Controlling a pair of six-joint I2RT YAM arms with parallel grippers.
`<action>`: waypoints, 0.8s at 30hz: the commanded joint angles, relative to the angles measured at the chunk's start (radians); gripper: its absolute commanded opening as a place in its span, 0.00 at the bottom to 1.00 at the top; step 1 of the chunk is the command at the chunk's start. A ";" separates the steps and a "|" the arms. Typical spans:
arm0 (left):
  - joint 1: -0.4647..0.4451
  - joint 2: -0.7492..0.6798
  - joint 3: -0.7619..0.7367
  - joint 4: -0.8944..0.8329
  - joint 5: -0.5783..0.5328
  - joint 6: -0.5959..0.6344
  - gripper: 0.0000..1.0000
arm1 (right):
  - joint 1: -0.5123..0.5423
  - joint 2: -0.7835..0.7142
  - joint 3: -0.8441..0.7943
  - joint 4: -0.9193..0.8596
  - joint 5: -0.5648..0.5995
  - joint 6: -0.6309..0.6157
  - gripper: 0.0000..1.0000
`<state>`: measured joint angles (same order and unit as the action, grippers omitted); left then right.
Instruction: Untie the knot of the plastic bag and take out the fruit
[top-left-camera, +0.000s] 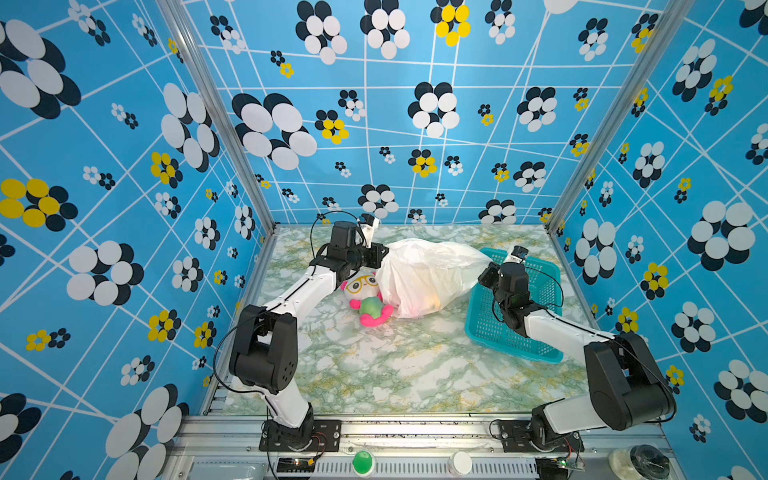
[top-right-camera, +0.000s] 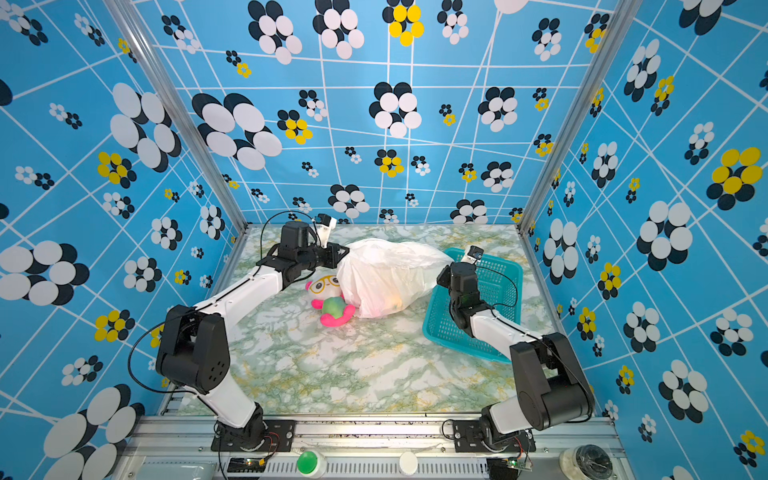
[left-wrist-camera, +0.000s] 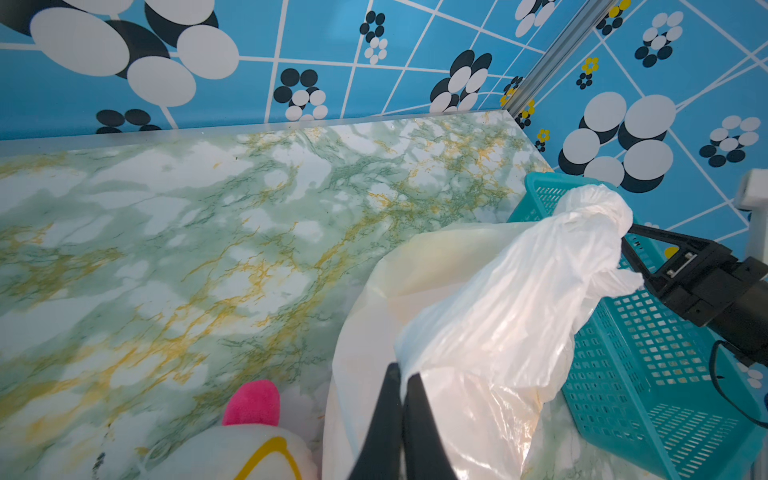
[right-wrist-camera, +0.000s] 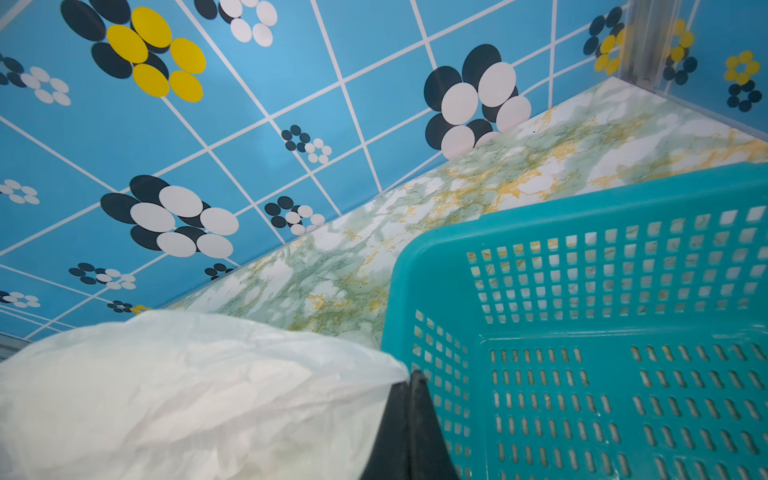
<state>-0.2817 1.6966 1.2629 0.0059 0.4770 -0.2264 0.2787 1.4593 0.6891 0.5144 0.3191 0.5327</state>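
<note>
1. Presently, the plastic bag (top-left-camera: 428, 278) (top-right-camera: 386, 274) lies on the marbled desk (top-left-camera: 395, 365), closer to the far edge than the near one and about midway between the left and right edges.
2. Its long axis runs crosswise, from the left-edge side toward the right-edge side, and the bag is stretched between the two arms.
3. The narrow end points toward the right edge. There the knot (left-wrist-camera: 596, 210) is a twisted lump with a flat end sticking out, close by the teal basket (top-left-camera: 513, 351) (left-wrist-camera: 623, 395).
4. The fat end bulges toward the near edge, and the fruit (top-left-camera: 434, 301) (top-right-camera: 392, 305) shows only as faint yellow-orange and pink tints through the plastic.
5. The left end effector (left-wrist-camera: 401, 374) (top-left-camera: 383, 254) has its fingers pressed together, pinching a fold of the bag on its left side.
6. The right end effector (right-wrist-camera: 411, 380) (left-wrist-camera: 625, 245) is likewise pressed together, pinching the twisted plastic just beside the knot, above the basket's left wall.
7. A plush toy (top-left-camera: 365, 297) (top-right-camera: 330, 297) lies against the bag's left near side, below the left wrist.
</note>
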 joint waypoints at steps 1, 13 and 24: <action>0.026 -0.032 -0.019 0.048 0.013 -0.027 0.00 | -0.016 -0.051 -0.036 0.055 0.075 0.023 0.00; 0.067 -0.020 -0.048 0.149 0.133 -0.108 0.00 | -0.017 -0.112 -0.125 0.160 0.045 0.020 0.00; 0.076 -0.003 -0.044 0.183 0.207 -0.122 0.00 | -0.016 -0.176 -0.188 0.268 -0.044 -0.044 0.02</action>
<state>-0.2207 1.6966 1.2182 0.1402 0.6468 -0.3485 0.2779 1.3052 0.5152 0.7017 0.2974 0.5301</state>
